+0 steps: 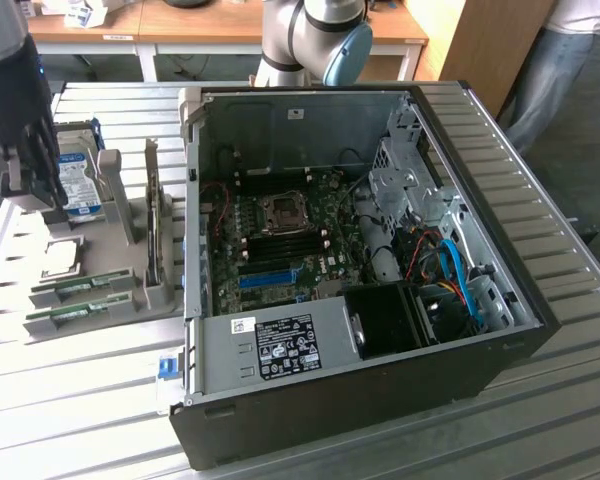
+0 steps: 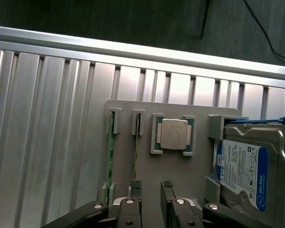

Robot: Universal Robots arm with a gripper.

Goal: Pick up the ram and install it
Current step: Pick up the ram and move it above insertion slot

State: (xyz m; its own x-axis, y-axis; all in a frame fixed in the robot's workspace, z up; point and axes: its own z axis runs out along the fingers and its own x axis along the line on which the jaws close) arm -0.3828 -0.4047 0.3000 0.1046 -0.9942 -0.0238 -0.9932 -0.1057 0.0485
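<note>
Claw [image 2: 151, 186] is seen open, nothing held, hovering over grey plastic parts tray [image 2: 180, 175] on ribbed aluminium bench [image 2: 47, 118].

Risk: one fingertip [image 2: 135, 184] is judged in line w/ a stick's edge, not astride it. A descent from here could strike the board or nip it askew.

Two thin green circuit-board ram sticks [image 2: 111, 161] are found edge-up in tray slots, beside square silver processor chip [image 2: 174, 134] & blue-labelled hard drive [image 2: 247, 173].

Open black PC case [image 1: 360, 410] is noted, w/ green motherboard [image 1: 230, 225] inside.
</note>
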